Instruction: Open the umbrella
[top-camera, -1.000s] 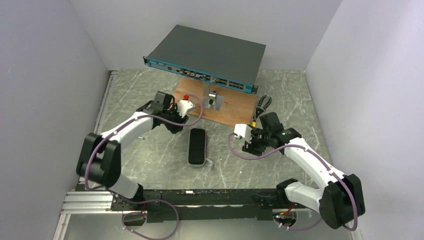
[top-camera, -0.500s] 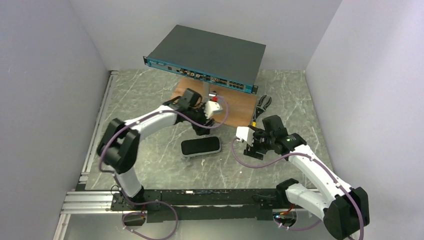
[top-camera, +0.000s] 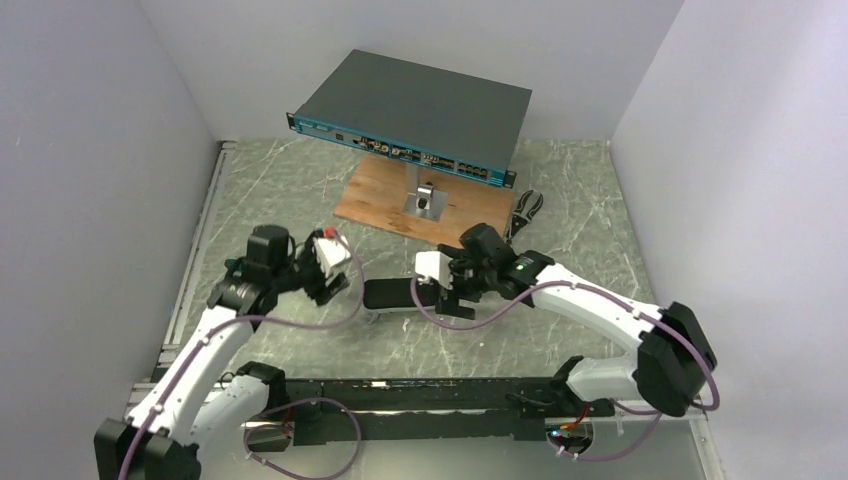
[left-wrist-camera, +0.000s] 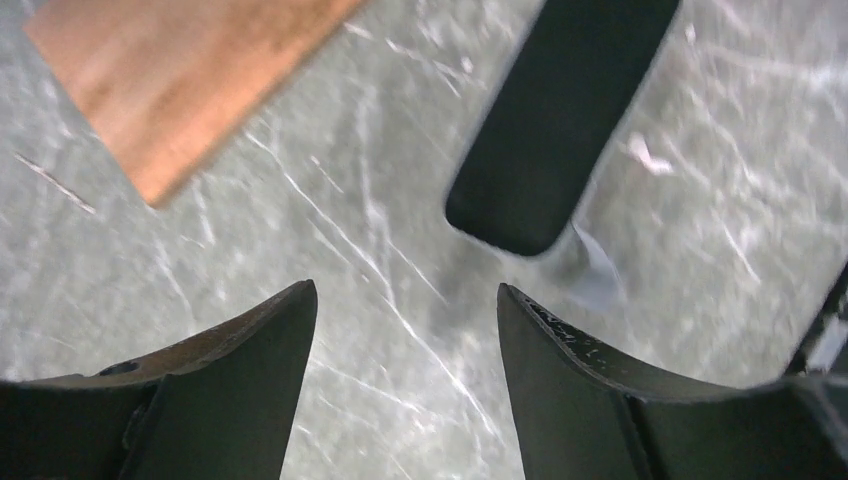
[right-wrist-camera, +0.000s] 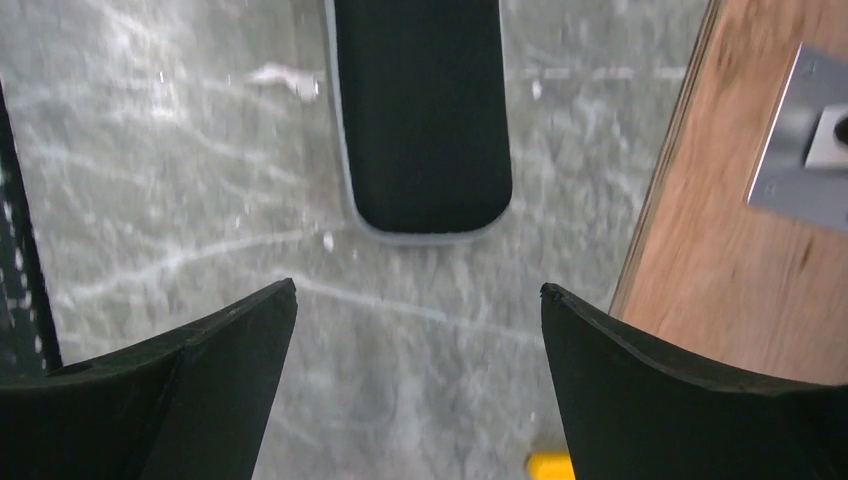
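Umbrella (top-camera: 392, 294) lies cased mid-tabletop (top-camera: 280, 190), seemingly light, rigid, slick; both my jaws gape empty; I'd pinch across its narrow sides.

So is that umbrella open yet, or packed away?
Packed away: the umbrella is a closed dark capsule lying flat on the table; no canopy shows.
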